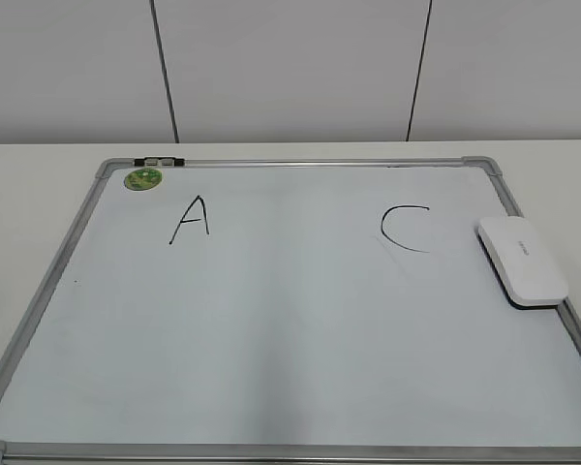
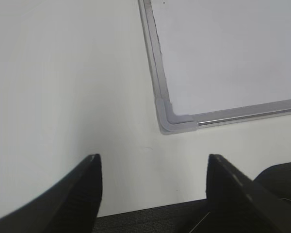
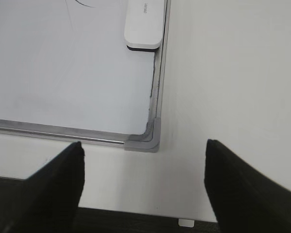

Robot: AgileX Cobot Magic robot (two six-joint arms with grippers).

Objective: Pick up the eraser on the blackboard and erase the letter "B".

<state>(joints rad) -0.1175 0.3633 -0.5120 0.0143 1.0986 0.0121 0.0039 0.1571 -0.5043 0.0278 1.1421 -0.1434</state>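
The blackboard (image 1: 290, 320) is a white board in a silver frame lying flat on the table. The white eraser (image 1: 521, 260) lies on its right edge, next to the black "C" (image 1: 405, 229); it also shows at the top of the right wrist view (image 3: 144, 24). A black "A" (image 1: 191, 220) is at the left. No letter "B" shows between them; that part of the board is bare. My left gripper (image 2: 153, 162) is open and empty over the table near the board's front left corner (image 2: 169, 121). My right gripper (image 3: 144, 148) is open and empty near the front right corner (image 3: 148, 138).
A round green sticker (image 1: 142, 178) and a small clip (image 1: 159, 161) sit at the board's far left corner. White table (image 1: 39, 174) surrounds the board; its front edge shows in both wrist views. A panelled wall stands behind.
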